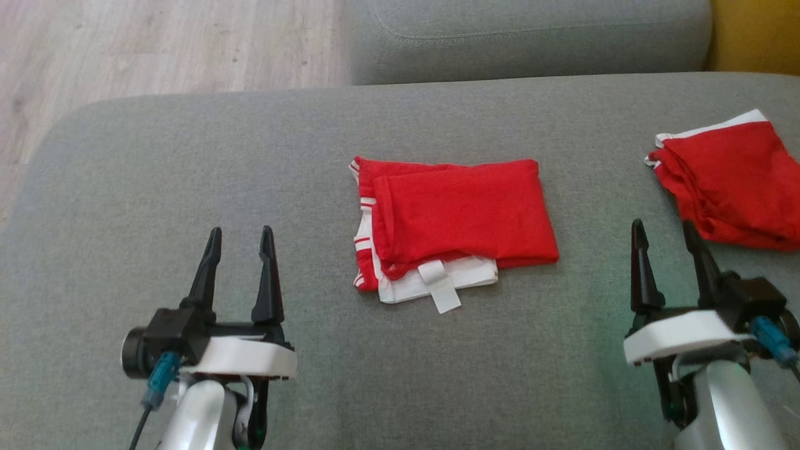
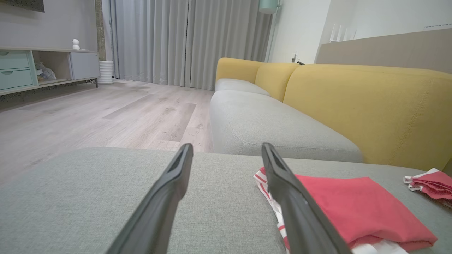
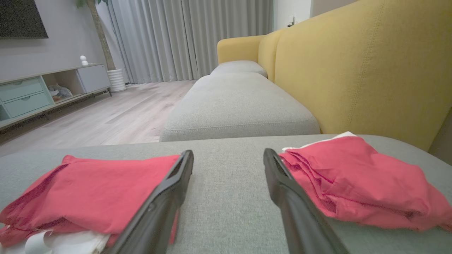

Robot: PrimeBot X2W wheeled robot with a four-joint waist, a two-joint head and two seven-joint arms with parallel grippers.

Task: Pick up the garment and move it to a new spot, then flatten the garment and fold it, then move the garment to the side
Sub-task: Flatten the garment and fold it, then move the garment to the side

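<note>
A folded red garment (image 1: 459,215) with white trim and a white tag lies in the middle of the grey sofa seat (image 1: 187,162). It also appears at the lower right of the left wrist view (image 2: 346,208) and the lower left of the right wrist view (image 3: 91,194). My left gripper (image 1: 240,240) hovers open to the garment's left, apart from it, nothing between its fingers (image 2: 169,190). My right gripper (image 1: 665,234) stands open to the garment's right, between it and a second red garment (image 1: 728,181), which also lies right of its fingers (image 3: 289,190) in the right wrist view (image 3: 353,183).
The second red garment lies loosely folded near the seat's right edge. A further grey cushion (image 1: 531,37) and a yellow backrest (image 3: 353,67) lie beyond. Wooden floor (image 1: 156,50) is off the seat's left edge. A low cabinet (image 2: 42,67) and curtains (image 2: 183,38) stand far off.
</note>
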